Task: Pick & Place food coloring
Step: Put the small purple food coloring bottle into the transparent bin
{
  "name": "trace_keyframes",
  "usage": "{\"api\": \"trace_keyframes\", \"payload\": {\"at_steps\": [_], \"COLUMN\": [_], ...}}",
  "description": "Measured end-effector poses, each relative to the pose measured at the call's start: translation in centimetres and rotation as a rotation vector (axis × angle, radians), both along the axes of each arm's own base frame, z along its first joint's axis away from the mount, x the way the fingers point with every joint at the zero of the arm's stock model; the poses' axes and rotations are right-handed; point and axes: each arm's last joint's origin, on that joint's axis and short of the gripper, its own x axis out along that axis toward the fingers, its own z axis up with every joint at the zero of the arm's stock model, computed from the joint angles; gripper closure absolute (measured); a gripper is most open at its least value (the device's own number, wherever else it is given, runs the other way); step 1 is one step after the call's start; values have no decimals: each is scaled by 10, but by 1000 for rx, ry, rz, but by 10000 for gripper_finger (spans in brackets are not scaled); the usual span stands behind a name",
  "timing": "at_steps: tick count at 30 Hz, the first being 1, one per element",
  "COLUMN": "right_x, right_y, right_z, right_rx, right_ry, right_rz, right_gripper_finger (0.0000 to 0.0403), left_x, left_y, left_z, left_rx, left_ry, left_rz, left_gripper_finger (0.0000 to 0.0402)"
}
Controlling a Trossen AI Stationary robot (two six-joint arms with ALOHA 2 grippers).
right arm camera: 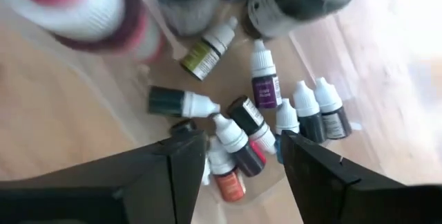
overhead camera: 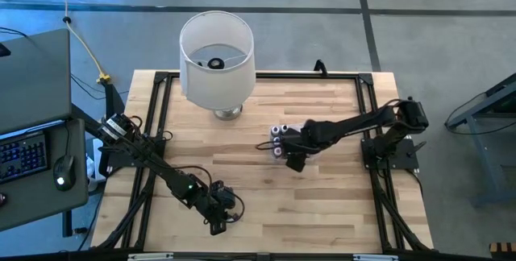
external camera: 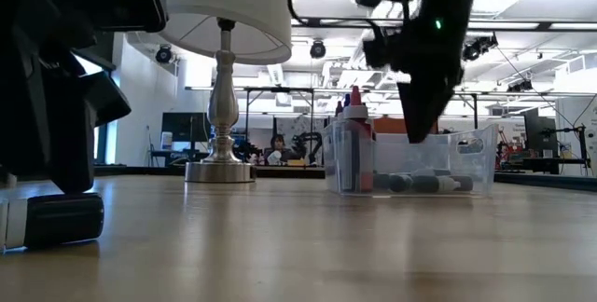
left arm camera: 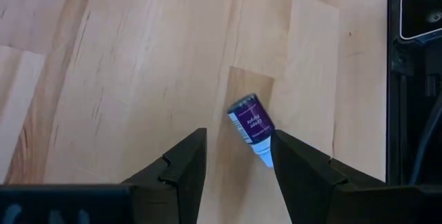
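One food coloring bottle (left arm camera: 251, 127), dark with a purple label and a white cap, lies on its side on the wood near the table's near edge. My left gripper (left arm camera: 236, 156) is open just above it, a finger on either side; it shows as a dark bottle (external camera: 56, 220) in the low view. Several more small bottles (right arm camera: 262, 113) lie in the clear tub (external camera: 471, 157) at mid-table. My right gripper (right arm camera: 242, 156) hangs open over them, fingers pointing down. Taller bottles (external camera: 353, 116) stand upright at one end of the tub. My left gripper stands astride the lying bottle from above. The bottle's white cap end (left arm camera: 263, 155) runs under the edge of one finger (left arm camera: 290, 162). I cannot tell whether that finger touches it.
A white lampshade (overhead camera: 216, 55) on a metal lamp base (external camera: 220, 167) stands at the table's far side, left of the tub. Black frame rails (overhead camera: 157, 108) run along the table's edges. Bare wood lies between the two grippers.
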Motion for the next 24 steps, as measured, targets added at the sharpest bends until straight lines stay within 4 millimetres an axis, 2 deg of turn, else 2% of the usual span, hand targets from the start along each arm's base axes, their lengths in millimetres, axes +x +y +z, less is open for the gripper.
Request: {"api": "trace_keyframes", "payload": {"at_steps": [6,11,24], "right_x": [13,23,26], "right_y": [3,5,5], "right_z": [37,57,61], "right_rx": [50,93,94], "right_ry": [-59,-139,-165], "right_rz": [-36,-30,-26], "right_gripper_finger": [221,221,221], "left_x": [1,6,9], "left_y": [-1,-5,-6], "left_z": [1,-2,-22], "left_rx": [-9,-32,40], "left_ry": [-13,-48,-27], "left_rz": [3,3,1], "left_gripper_finger": [241,241,241]}}
